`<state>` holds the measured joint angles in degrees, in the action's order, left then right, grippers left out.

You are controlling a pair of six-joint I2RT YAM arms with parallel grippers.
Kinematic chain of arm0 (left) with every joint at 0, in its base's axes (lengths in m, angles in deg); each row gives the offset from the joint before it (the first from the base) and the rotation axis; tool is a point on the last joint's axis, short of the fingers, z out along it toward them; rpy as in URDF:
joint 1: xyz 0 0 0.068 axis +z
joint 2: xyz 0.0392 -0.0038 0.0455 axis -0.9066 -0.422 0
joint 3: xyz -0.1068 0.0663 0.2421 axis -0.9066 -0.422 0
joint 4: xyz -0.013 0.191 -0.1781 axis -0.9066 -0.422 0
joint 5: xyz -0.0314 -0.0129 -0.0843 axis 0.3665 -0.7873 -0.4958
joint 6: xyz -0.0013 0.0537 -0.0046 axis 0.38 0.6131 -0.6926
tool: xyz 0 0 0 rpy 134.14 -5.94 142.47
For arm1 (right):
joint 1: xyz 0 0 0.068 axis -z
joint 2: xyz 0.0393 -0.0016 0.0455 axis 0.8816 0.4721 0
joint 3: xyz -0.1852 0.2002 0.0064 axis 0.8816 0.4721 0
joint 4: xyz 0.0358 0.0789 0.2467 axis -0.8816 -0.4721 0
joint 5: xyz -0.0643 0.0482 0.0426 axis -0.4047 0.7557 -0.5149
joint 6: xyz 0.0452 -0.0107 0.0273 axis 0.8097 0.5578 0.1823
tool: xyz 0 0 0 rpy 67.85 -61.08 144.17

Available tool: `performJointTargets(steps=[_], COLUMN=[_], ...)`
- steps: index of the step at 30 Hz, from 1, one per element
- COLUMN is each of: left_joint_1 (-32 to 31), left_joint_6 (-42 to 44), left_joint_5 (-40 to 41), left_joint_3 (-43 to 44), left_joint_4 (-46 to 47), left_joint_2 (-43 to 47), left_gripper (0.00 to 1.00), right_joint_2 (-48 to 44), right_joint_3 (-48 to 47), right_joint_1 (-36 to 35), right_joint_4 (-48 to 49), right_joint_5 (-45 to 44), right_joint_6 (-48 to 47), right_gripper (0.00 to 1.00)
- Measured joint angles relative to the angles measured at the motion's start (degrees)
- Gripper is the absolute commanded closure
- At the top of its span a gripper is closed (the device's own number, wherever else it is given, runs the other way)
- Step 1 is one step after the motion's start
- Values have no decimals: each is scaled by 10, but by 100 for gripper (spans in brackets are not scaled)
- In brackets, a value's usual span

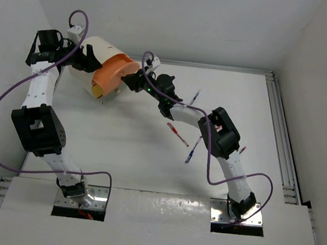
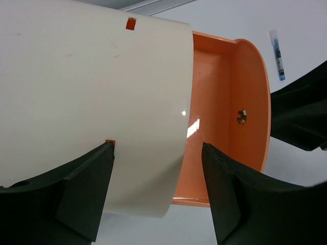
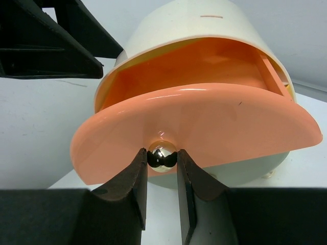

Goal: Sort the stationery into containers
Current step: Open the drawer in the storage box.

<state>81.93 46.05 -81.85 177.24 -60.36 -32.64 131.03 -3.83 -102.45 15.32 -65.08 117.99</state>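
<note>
- At the far left of the table, the cream-white container lies with its orange drawer drawn partly out. What holds it?

- The right gripper is pinched nearly closed on the drawer's chrome knob. The left gripper is spread wide over the edge of the cream shell, one finger over the shell and the other over the open drawer.

- Is anything sorted yet?

- Apparently not. The wrist views show bare orange walls and a nut inside the drawer, no pens, though the back of the compartment is hidden.

- Where is the stationery?

- Out on the white table, well apart from the container. A red pen and a blue pen lie near each other at mid-table, under the right arm. A third pen, blue-tipped, lies farther back. A reddish speck beside the right forearm may be another, but it is too small to tell. No small tub is in view.

- So what is left?

- Nearly everything, by this reading. The drawer is being opened, and every visible pen remains to be picked up and put inside.
</note>
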Motion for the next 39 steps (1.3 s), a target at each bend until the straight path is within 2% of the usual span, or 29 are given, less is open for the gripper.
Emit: performJointTargets(steps=[20,29,39], left_joint_1=[-7,-7,-7], left_joint_6=[90,39,-10], left_joint_5=[47,42,43], left_joint_3=[18,-28,-28], left_joint_4=[-74,-18,7], left_joint_2=[16,70,72], left_gripper=[19,19,19], right_joint_2=[0,-3,-37], right_joint_3=[2,7,47], right_joint_1=[1,2,11], right_joint_4=[1,4,-1], right_joint_5=[0,0,13], right_joint_6=[1,1,0], right_gripper=[100,100,100])
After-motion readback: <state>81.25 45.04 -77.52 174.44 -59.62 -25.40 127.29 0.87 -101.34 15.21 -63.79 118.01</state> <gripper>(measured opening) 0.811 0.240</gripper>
